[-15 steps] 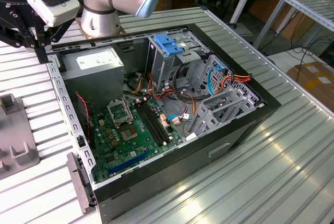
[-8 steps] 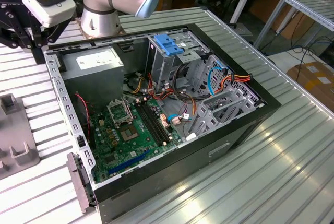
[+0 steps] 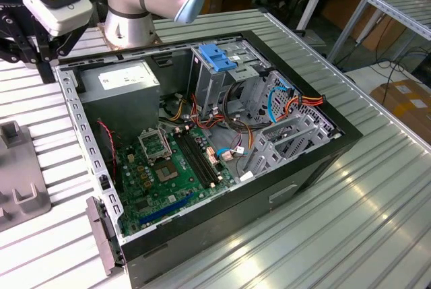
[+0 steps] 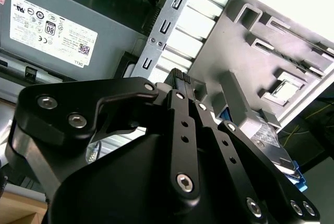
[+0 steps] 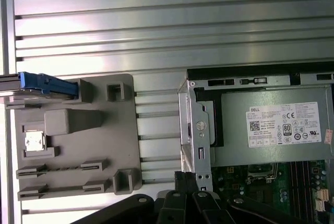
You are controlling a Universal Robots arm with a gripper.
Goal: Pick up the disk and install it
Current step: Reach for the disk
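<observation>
Ribbed metal tabletop (image 5: 156, 25) lay below; the disk (image 5: 47, 84), half cut off, stood in the grey fixture (image 5: 78, 145), apart from the gripper (image 4: 188, 82), whose fingers (image 4: 178, 85) sat together, empty, above the computer case (image 5: 201, 125) edge.

One open computer case (image 3: 306, 184), one power supply (image 3: 121, 81), one grey holder (image 5: 78, 145), one disk (image 5: 44, 83)

A printed white label (image 5: 283, 125) on the power supply (image 5: 271, 156).
</observation>
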